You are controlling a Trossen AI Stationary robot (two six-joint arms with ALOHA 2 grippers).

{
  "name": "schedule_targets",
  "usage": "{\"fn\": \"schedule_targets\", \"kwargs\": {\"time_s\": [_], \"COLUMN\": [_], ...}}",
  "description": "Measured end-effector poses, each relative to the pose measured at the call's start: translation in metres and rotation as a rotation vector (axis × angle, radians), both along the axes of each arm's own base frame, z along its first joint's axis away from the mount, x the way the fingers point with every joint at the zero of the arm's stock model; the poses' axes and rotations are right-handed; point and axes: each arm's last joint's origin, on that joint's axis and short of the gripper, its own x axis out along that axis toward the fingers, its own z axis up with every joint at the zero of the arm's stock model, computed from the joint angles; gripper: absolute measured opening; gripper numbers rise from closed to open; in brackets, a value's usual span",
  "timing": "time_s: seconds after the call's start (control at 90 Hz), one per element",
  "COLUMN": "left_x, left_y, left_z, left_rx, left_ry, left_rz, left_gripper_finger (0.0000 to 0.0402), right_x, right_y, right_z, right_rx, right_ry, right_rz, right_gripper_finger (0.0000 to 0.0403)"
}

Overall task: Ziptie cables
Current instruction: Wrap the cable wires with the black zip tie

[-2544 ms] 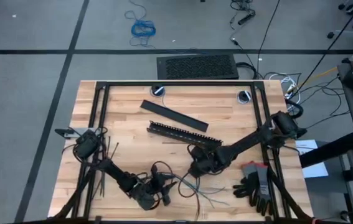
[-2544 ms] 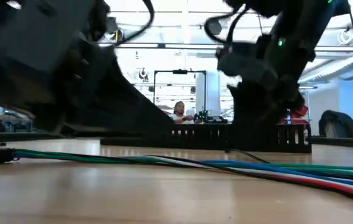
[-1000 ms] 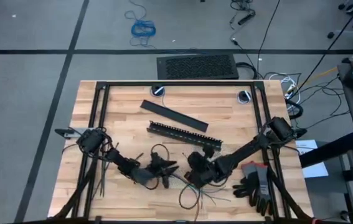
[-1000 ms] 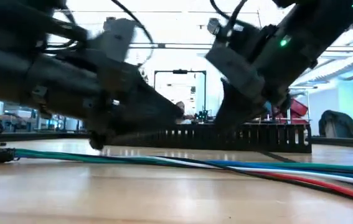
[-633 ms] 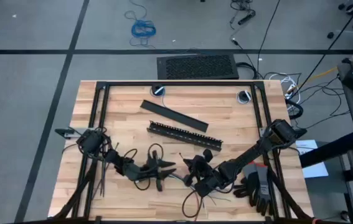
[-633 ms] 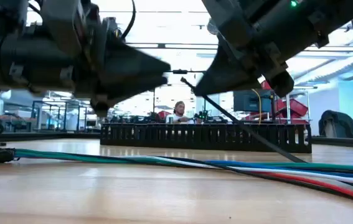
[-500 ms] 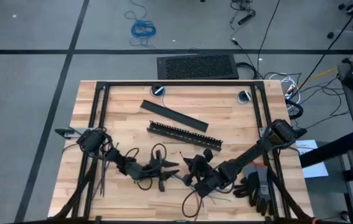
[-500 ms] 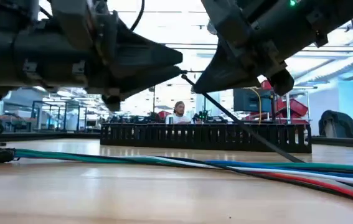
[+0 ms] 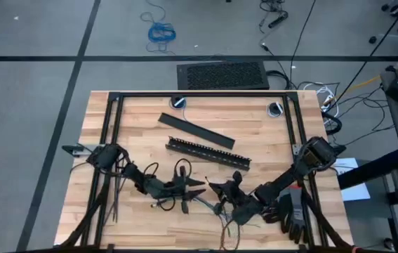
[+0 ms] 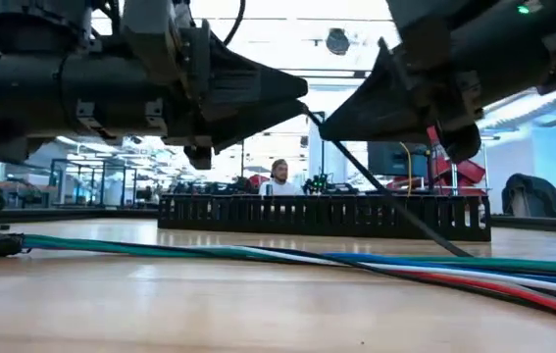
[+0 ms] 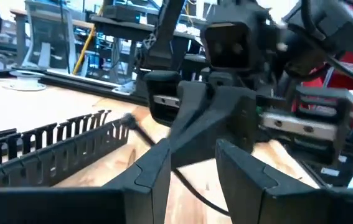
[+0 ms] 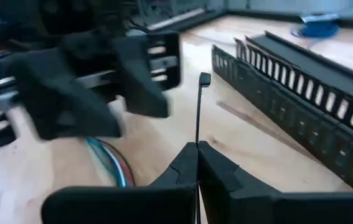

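The right gripper is held above the near part of the table, fingers pressed together on one ziptie. The strip stands out straight ahead of the fingertips, its square head at the far end. In the low view the same ziptie runs as a thin dark line from the gripper tip down to the table surface.

The left gripper is positioned directly opposite, tip toward tip, close to the right gripper. Its fingers are spread apart, and the strip is seen crossing the gap between them; contact cannot be confirmed.

The cables lie flat on the wood below both grippers, not touched by either. In the high view their splayed ends are found just on the near side of the right gripper.

The slotted bar lies beyond both grippers, with a flat black bar farther still. A pair of gloves lies beside the right arm.
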Motion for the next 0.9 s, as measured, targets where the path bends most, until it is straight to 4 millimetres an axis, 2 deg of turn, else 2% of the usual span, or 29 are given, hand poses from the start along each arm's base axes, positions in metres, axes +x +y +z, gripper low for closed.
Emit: {"fn": "schedule_targets", "kwargs": {"time_s": [0.211, 0.411, 0.722, 0.8, 0.9], "left_x": [0.002, 0.003, 0.016, 0.017, 0.018], "left_y": [0.004, 0.004, -0.014, -0.014, -0.013], "left_z": [0.000, 0.001, 0.017, 0.019, 0.019], "left_rx": [-0.041, -0.046, -0.003, -0.007, -0.008], "left_ry": [-0.004, -0.010, -0.087, -0.092, -0.092], "left_rz": [-0.006, -0.057, -0.081, -0.074, -0.069], "left_gripper_finger": [0.0125, 0.0125, 0.0124, 0.0110, 0.0072], "right_x": [-0.002, 0.001, 0.001, 0.001, 0.001], "right_y": [0.002, 0.001, 0.002, 0.002, 0.002], "right_z": [0.007, 0.008, 0.010, 0.010, 0.010], "right_rx": [-0.063, -0.077, -0.070, -0.073, -0.077], "right_ry": [-0.058, -0.056, -0.057, -0.056, -0.060], "right_rz": [0.117, 0.158, 0.187, 0.184, 0.183], "right_gripper_finger": [0.0000, 0.0000, 0.0000, 0.0000, 0.0000]}}
